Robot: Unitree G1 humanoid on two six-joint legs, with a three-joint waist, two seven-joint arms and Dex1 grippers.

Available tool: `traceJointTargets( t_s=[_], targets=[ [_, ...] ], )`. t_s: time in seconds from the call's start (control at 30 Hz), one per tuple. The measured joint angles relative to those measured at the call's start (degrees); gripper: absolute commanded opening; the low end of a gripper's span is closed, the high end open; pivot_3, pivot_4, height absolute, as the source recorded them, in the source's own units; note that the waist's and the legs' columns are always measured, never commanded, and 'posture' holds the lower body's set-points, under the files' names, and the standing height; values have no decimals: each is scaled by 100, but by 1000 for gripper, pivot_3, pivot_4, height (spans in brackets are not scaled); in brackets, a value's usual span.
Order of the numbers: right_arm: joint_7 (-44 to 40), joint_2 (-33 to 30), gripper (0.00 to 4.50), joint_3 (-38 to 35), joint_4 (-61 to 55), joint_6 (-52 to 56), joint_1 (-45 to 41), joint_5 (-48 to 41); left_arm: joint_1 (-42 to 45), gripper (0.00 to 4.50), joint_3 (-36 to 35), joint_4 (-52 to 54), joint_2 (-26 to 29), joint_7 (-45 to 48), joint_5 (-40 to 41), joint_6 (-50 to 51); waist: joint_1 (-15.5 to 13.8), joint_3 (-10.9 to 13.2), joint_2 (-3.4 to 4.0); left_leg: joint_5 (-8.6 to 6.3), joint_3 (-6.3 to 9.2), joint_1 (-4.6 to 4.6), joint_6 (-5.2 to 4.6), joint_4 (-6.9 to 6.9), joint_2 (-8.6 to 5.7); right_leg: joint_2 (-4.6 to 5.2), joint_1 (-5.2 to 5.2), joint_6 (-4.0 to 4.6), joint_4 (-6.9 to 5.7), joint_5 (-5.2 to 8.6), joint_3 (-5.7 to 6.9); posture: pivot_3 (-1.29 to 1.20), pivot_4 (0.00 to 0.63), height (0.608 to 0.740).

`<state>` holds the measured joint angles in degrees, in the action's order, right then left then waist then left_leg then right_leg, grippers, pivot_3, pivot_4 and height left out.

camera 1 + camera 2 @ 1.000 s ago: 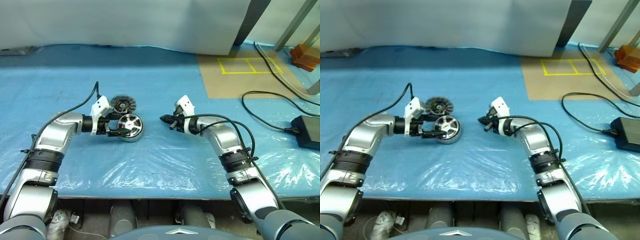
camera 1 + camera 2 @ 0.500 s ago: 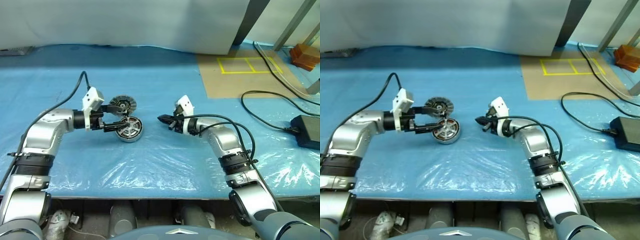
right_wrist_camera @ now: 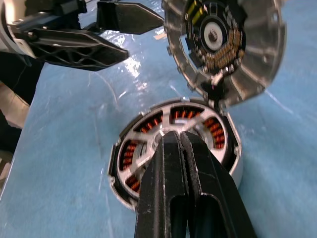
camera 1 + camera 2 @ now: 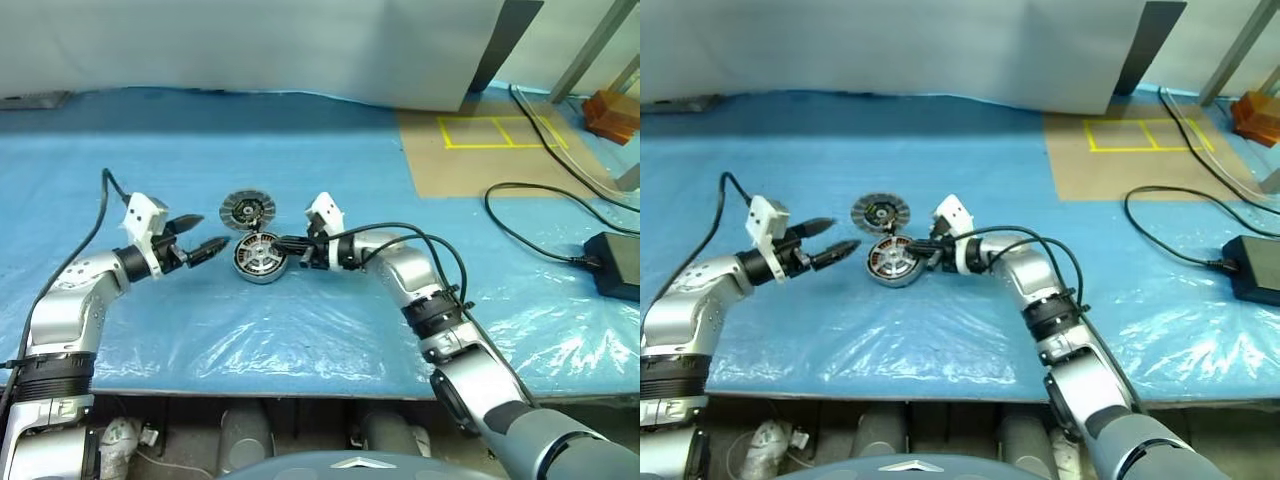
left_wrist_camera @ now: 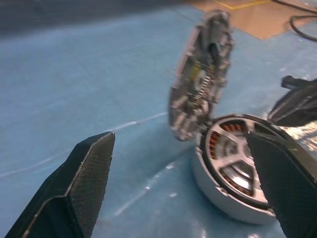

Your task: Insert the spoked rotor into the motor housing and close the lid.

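Housing and rotor: the motor housing [image 4: 260, 258] lies on the blue plastic sheet [image 4: 330, 330] near the middle of the table, open face up, with copper-brown windings visible between the silver spokes of the spoked rotor [image 3: 171, 141] seated in it. Whether the rotor is fully seated cannot be told.

Lid: the lid [image 4: 246, 210] sits just beyond the housing on its far side; in the wrist views it stands tilted up on edge, touching the housing's far rim, its inner face showing a pale hub and small components.

Right gripper [image 4: 290, 243]: reaches in from the right, its 2 black fingers pressed together with nothing between them, tips at the housing's right rim; in the right wrist view they lie over the rotor's near edge.

Left gripper [image 4: 200, 237]: just left of the housing and clear of it, its 2 fingers spread wide, holding nothing, pointing right toward housing and lid.

Surroundings: a brown board [image 4: 480, 150] with yellow tape marking at far right, a black cable [image 4: 530, 225] and a black power brick [image 4: 612, 262] at the right edge.
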<state>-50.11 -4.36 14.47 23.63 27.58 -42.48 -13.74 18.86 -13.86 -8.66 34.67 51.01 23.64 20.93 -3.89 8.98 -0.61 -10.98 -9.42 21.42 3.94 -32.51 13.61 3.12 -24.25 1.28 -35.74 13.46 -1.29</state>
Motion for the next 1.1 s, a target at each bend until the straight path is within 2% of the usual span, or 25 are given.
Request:
traceJointTargets(
  t_s=[0.2, 0.33, 0.43, 0.6, 0.87, 0.97, 1.1],
  targets=[
    [-143, 227, 0, 37, 432, -251, -170, 109, 861, 4460, 23, -1124, 107, 163, -128, -485, -12, 0, -3, 0, 2, 6, 0, 0, -3, 0, 1, -1, 5, 0, 4, 0, 150, 740],
    [-142, 383, 0, 142, 815, -437, -292, 309, 1919, 4460, 238, -2633, 113, 251, -504, -1068, -13, 0, -3, 0, 10, 7, 0, -7, -1, 1, 1, -1, -2, 0, 10, 0, 150, 740],
    [-81, 542, 0, 218, 1197, -640, -474, 488, 2780, 4460, 391, -3870, -95, 218, -799, -1520, -13, 0, -3, 0, 11, 10, 0, -13, -3, 4, 2, -1, -3, -1, 11, 0, 150, 740],
    [-105, 486, 0, 581, 1371, -1189, -561, 932, 3628, 4460, 634, -5187, -513, 190, -1224, -2161, -17, -1, -4, 0, 18, 14, 0, -12, -6, 5, 6, -1, 1, -1, 14, 0, 150, 740],
    [-266, 171, 0, 526, 695, -910, -196, 897, 4042, 4460, 756, -5857, -903, 496, -1500, -2514, -107, -1, -4, 0, 48, 15, 0, -24, -9, 8, 27, -1, 1, -1, 35, 0, 150, 740],
    [-260, 216, 0, 72, 443, -624, 42, 451, 4069, 4460, 757, -5869, -984, 693, -1522, -2550, -175, 1, -5, 0, 52, 22, 0, -27, -7, 9, 26, -1, 0, -1, 41, 0, 150, 740],
    [-501, -62, 0, -428, -704, 237, 122, -348, 4068, 4460, 795, -5853, -1059, 1010, -1573, -2552, -194, 7, -7, 1, 70, 35, -1, -33, -6, 8, 25, 0, 3, -1, 57, 0, 150, 740]
  ],
)
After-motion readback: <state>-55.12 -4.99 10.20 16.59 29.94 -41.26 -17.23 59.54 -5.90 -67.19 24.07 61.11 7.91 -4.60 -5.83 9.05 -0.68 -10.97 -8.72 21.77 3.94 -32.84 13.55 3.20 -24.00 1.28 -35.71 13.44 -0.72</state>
